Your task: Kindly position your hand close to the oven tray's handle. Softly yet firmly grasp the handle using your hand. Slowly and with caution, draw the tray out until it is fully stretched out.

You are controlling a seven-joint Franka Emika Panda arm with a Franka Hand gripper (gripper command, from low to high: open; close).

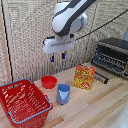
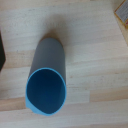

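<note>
Nearest the exterior view's camera, a red wire basket [image 1: 22, 102] sits on the wooden bench [image 1: 95, 107], with a blue cup [image 1: 63, 93] and a red bowl [image 1: 48, 81] just behind it. Farther back, a yellow box [image 1: 84, 77] is stood upright. Above the cup the pincer [image 1: 57, 56] is hung, its blue-tipped fingers [image 1: 52, 58] spread apart and nothing held; the wrist view is mostly bare table with the whole cup in it [image 2: 46, 92], which shows the arm is not yet aimed at its goal. Farthest, at the exterior view's right, the oven tray [image 1: 111, 62] is seen at the toaster oven [image 1: 114, 54], well apart from the pincer; its handle [image 1: 102, 76] is judged to be the slim dark bar in front, so the approach remains undone.
</note>
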